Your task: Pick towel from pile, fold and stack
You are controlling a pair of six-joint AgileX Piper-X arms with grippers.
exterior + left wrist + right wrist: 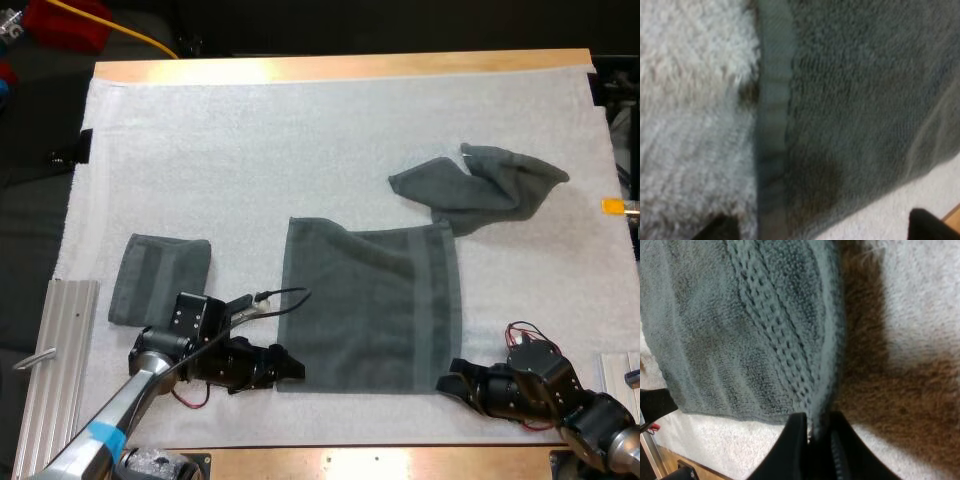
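A dark grey-green towel (370, 310) lies spread flat in the middle of the mat. My left gripper (290, 365) sits at its near left corner. It is open, with the towel's hem (772, 125) running between the wide-apart fingertips (717, 227). My right gripper (450, 384) is at the near right corner, shut on the towel's edge (815, 432), which its fingers (794, 445) pinch from both sides. A crumpled towel (480, 185) lies at the far right. A folded towel (158, 278) rests at the left.
The white mat (250, 140) covers the wooden table (340, 68). A grooved metal rail (55, 360) lies along the mat's left side, close to the folded towel. The table's near edge (380, 462) runs just behind both grippers.
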